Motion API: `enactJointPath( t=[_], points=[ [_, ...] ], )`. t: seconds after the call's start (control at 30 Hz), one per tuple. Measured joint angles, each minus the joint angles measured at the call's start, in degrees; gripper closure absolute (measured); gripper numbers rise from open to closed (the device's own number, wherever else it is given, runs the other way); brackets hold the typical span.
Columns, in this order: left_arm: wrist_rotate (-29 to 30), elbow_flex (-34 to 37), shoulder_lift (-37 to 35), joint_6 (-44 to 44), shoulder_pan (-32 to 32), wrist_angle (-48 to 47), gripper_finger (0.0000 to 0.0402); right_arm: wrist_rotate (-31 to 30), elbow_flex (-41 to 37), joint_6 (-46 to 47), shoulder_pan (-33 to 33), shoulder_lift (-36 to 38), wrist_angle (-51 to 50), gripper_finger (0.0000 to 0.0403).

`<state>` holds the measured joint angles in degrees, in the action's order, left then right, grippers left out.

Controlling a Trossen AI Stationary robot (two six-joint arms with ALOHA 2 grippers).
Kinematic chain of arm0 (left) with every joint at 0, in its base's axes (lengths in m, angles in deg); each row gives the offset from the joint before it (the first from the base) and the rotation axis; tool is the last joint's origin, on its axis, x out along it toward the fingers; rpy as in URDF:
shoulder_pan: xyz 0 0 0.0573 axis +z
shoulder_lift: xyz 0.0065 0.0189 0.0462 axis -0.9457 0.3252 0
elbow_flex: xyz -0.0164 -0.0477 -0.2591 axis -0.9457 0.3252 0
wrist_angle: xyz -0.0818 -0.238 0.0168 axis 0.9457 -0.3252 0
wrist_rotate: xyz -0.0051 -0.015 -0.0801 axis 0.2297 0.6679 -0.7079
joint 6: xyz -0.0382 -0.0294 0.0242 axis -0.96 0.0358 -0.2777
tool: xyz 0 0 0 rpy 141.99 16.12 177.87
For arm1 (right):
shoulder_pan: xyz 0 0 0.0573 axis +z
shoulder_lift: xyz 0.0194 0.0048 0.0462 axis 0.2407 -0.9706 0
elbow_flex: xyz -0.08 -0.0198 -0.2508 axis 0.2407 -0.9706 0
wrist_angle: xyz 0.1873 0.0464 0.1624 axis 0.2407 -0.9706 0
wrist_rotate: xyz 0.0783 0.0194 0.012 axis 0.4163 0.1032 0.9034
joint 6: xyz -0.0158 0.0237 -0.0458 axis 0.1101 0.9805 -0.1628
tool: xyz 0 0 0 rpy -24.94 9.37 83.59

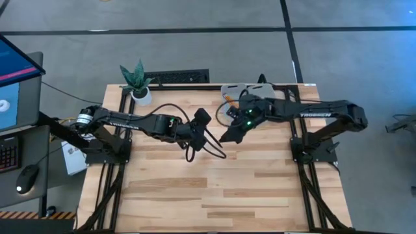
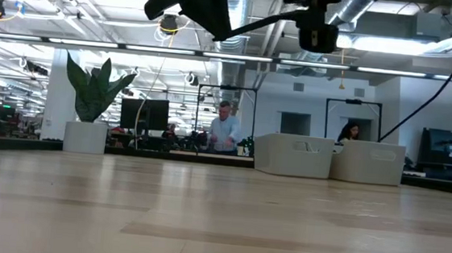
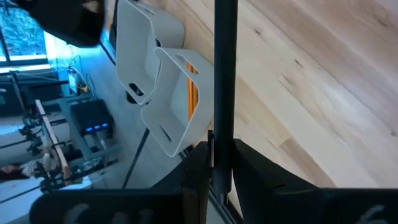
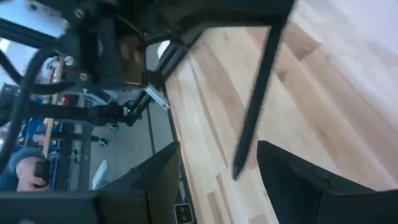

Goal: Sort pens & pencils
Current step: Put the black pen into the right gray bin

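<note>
The left pincer (image 1: 207, 138) hovers above the middle of the wooden surface (image 1: 214, 195), its two dark fingers (image 3: 196, 180) clamped on a black pen (image 3: 224, 74) that runs out straight ahead of them. The right pincer (image 1: 229, 135) hangs just beside it, a little toward the far edge of the surface, and its fingers (image 4: 158, 180) stand apart with a clear gap between them. In the right wrist view the same pen (image 4: 258, 93) slants down from the left arm in front of those parted fingers, its lower tip sitting in the gap without touching either finger, so far as can be told. Beyond the left pincer, toward the back edge of the surface, two pale grey bins (image 1: 244, 90) stand side by side and touching. In the left wrist view the bin nearer to the pincer (image 3: 177, 118) holds orange pencils (image 3: 191, 96), which lie down inside it; how many there are cannot be told. What lies in the farther bin (image 3: 140, 50) is hidden by its wall. From the low view both bins (image 2: 328, 159) rest flat on the surface, well behind the two raised pincers. A potted plant (image 1: 138, 81) stands at the back corner of the surface on the left arm's side, well apart from the left pincer.
</note>
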<state>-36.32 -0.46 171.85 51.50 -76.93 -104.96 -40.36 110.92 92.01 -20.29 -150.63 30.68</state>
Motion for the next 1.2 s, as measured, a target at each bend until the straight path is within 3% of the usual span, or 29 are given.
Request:
enactJointPath(
  t=[0.33, 1.2],
  points=[
    [-0.1, 0.0, 0.0, 3.4, 0.4, 1.0, 0.0354, 3.0, 0.0, 3.4, 3.0, -5.9, 8.4, 0.0168],
    [0.0, 0.0, 0.0, 2.6, 0.4, 1.6, 0.0354, 2.4, 0.2, 2.7, 1.5, -5.2, 12.1, 0.0168]
  ],
)
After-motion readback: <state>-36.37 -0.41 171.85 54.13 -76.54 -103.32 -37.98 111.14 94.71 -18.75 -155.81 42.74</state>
